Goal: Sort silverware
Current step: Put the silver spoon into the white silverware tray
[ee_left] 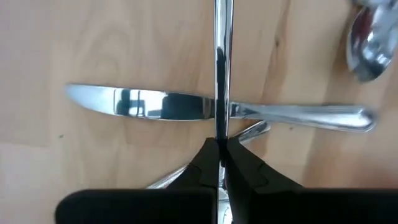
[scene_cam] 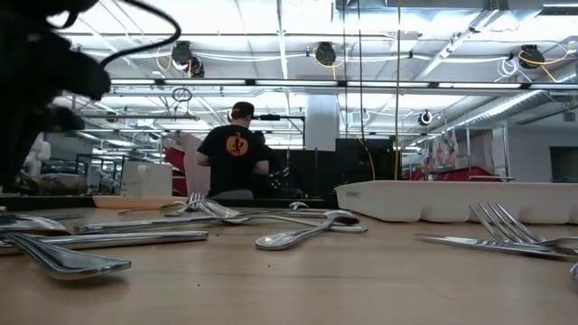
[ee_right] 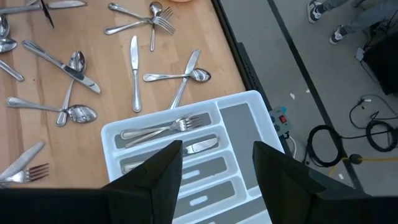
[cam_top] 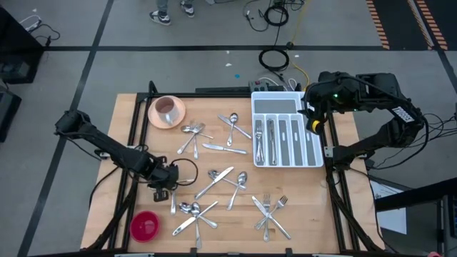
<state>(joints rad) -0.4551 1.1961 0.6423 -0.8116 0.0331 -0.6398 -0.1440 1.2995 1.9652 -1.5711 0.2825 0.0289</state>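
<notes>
Your left gripper [ee_left: 219, 163] is down at the near-left part of the table [cam_top: 136, 121], fingers pressed together on the thin edge of one utensil [ee_left: 220, 68] that runs straight out from the pinch. You cannot tell from the wrist view whether that piece is a fork, spoon or knife. It lies across a table knife [ee_left: 211, 109], with another handle showing just beneath the fingers.

Your right gripper [ee_right: 214, 171] hangs with its fingers spread above the tray [cam_top: 323, 161] at the far right, holding nothing. Several pieces already lie in the tray's compartments.

The rest of the silverware [cam_top: 225, 178] is scattered over the middle and near side of the table in loose, crossing clusters; a pink cup [cam_top: 166, 108] and a red bowl [cam_top: 146, 225] stand apart from it.

Handling judgement: these pieces look stiff, smooth and polished, so expect them to slip or swivel in a narrow pinch. A grip near one end will likely let the long end droop or swing; take hold nearer the balance point of the handle. Lift slowly, since the crossed knife beneath may drag or shift with the held piece.
</notes>
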